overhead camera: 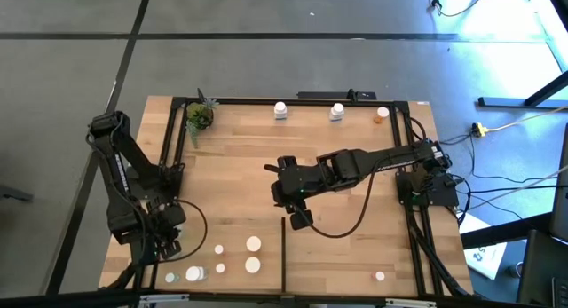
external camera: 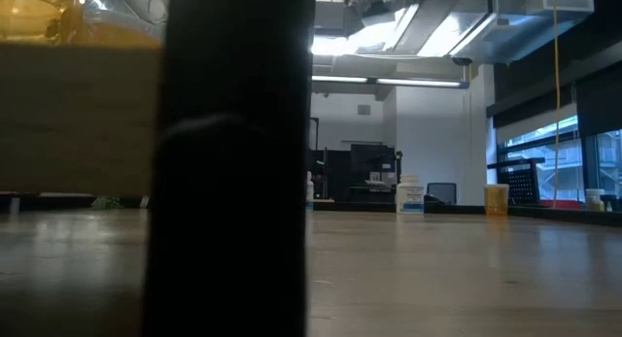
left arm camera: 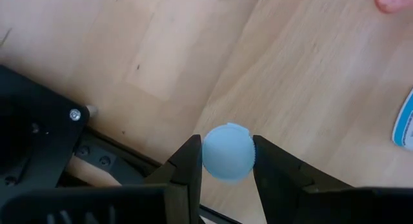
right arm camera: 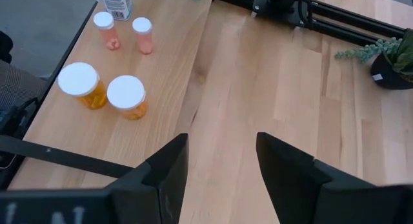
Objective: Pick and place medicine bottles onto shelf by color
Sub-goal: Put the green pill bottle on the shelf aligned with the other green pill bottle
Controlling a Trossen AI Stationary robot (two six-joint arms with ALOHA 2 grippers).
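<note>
My left gripper [overhead camera: 169,246] [left arm camera: 226,146] stands at the shelf's near left corner, pointing steeply down, shut on a medicine bottle with a pale cap [left arm camera: 228,152]. The high view hides this bottle under the gripper. Several more bottles [overhead camera: 253,244] stand upright on the light-wood shelf [overhead camera: 355,246] just right of it. Two white bottles [overhead camera: 280,110] and an orange one [overhead camera: 381,115] stand along the far edge. My right gripper [overhead camera: 300,215] [right arm camera: 221,143] hangs open above the middle of the shelf, with nothing between its fingers. My left gripper pinches the bottle's round cap [left arm camera: 213,153] between its two fingers [left arm camera: 187,166], one on each side. The fingers come from above, pointing down. The cap faces up and hides the body, so I cannot tell whether the base rests on the wood.
A thin black divider strip [overhead camera: 283,255] runs in from the near edge. A small potted plant [overhead camera: 200,117] sits at the far left corner. Black frame bars [overhead camera: 169,139] edge the shelf. One small bottle [overhead camera: 380,275] stands near right. A dark post [external camera: 228,162] blocks much of the low view.
</note>
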